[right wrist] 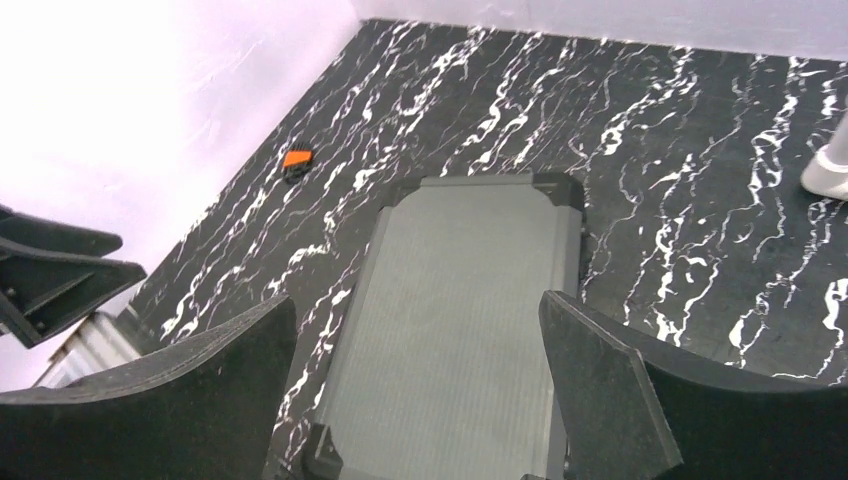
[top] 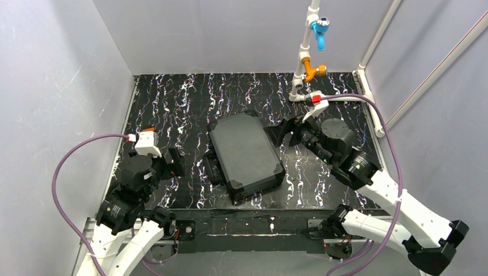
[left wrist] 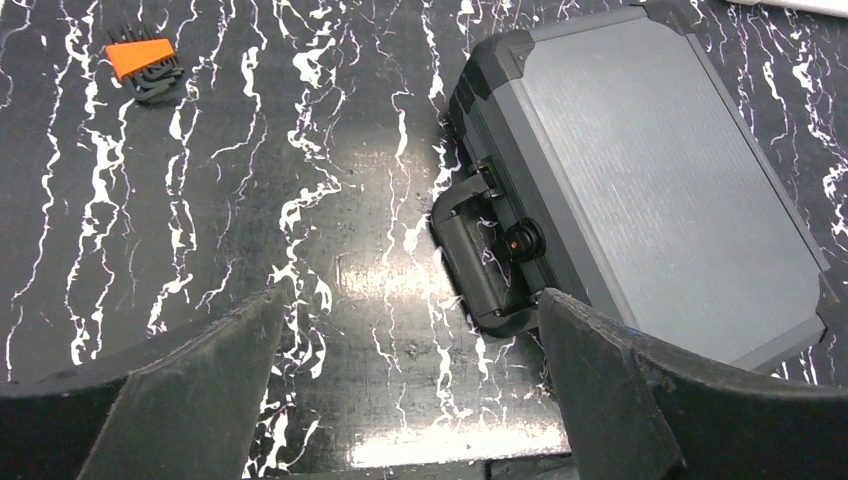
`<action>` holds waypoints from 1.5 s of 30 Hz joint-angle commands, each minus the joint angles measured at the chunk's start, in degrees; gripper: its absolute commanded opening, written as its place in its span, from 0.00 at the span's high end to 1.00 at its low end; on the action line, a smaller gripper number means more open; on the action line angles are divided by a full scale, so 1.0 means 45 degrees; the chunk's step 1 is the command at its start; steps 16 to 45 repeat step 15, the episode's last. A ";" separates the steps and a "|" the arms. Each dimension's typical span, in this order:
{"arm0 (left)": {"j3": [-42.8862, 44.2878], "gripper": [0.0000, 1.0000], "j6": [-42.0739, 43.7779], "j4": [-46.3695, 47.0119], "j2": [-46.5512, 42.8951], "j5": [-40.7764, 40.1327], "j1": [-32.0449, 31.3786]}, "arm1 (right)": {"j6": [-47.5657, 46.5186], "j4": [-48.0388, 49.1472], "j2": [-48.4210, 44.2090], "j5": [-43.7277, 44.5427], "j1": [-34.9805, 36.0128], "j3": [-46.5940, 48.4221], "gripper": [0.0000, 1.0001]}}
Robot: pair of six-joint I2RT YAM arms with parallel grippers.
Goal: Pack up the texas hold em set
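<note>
The black hard case (top: 246,155) is shut and lying flat around the middle of the marbled table (top: 172,98), turned a bit off square. No chips, cards or discs show anywhere outside it, so the packing looks basically finished, going by that alone.

The left gripper (left wrist: 410,310) sits low just off the case's left side, jaws spread wide with nothing between them. It's lined up facing the carry handle (left wrist: 470,260), which makes sense if the next job is the latches or grabbing the handle. The right gripper (right wrist: 418,305) hangs above the far right end of the lid, also wide open and empty, looking down the length of the case. That's probably a good spot for pressing the lid down or steadying it.

Here's what can't be seen:
- **Contents:** with the lid down, whatever is inside is completely hidden, so there's no way to check that everything made it in.
- **Latch:** there's a small latch with a red dot (left wrist: 520,240) beside the handle, but it's too small to tell whether it's snapped shut.
- **Stray item:** a small black thing with an orange top (left wrist: 145,65) lies well apart from the case near the left wall. It's tiny in both wrist views, so it's hard to say if it belongs to the set, and the overhead view doesn't show it clearly.
- **Case edges:** the near end of the case is cut off in the right wrist view.
</note>
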 commanded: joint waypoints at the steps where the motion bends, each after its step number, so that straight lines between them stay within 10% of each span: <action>1: -0.0051 0.02 0.0499 0.0132 0.0072 -0.0669 0.0005 | 0.0219 0.1775 -0.0876 0.1522 -0.0005 -0.0926 0.02; 45: -0.0130 0.02 0.0563 0.0142 0.0117 -0.1066 0.0004 | -0.0184 0.1679 -0.0896 0.1904 -0.0005 -0.1020 0.02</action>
